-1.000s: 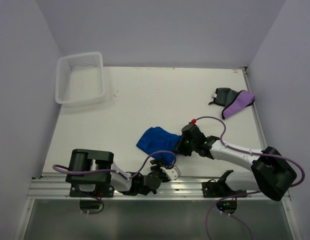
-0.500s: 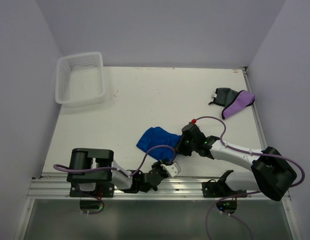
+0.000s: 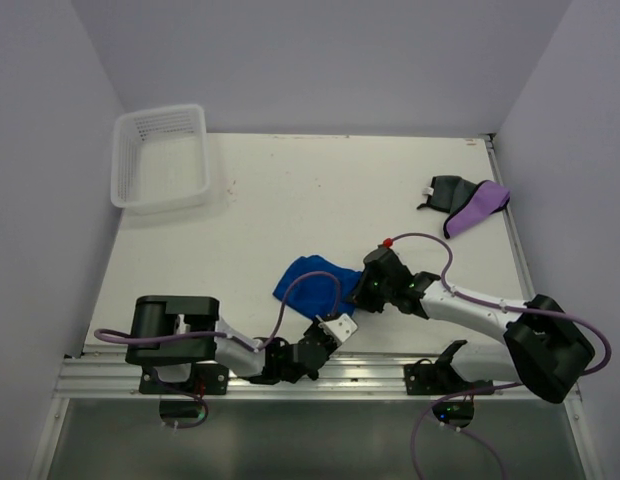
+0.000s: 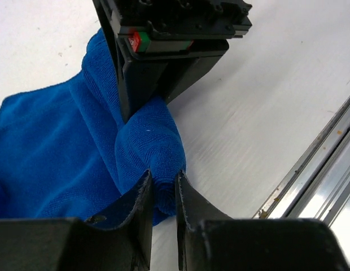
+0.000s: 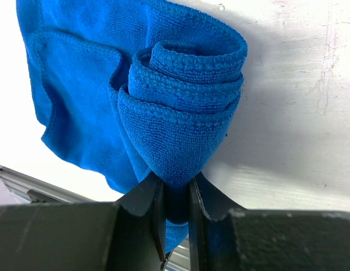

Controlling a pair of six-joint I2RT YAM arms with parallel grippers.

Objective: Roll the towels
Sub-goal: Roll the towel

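The blue towel (image 3: 308, 279) lies on the white bench (image 3: 290, 190), near the front edge and a bit right of centre; its far-left part is spread fairly flat, its near-right end bunched into a loose roll. Both tools are on that rolled end. The left tool (image 4: 162, 182) comes in from the near side, fingers narrow w/ a fold of blue cloth pinched between them; the right tool (image 5: 175, 189) comes in from the right, jaws likewise almost together, gripping the bottom of the roll, w/ approx. three curled layers showing above its tips in the right wrist view. In the left wrist view the right tool's black body sits just beyond the roll, touching the cloth. Far-left corner: a white mesh basket (image 3: 158, 112), well apart from the blue towel; far right: a dark grey towel (image 3: 442, 190) w/ a purple towel (image 3: 480, 205) lying against it, near the bench's right edge.
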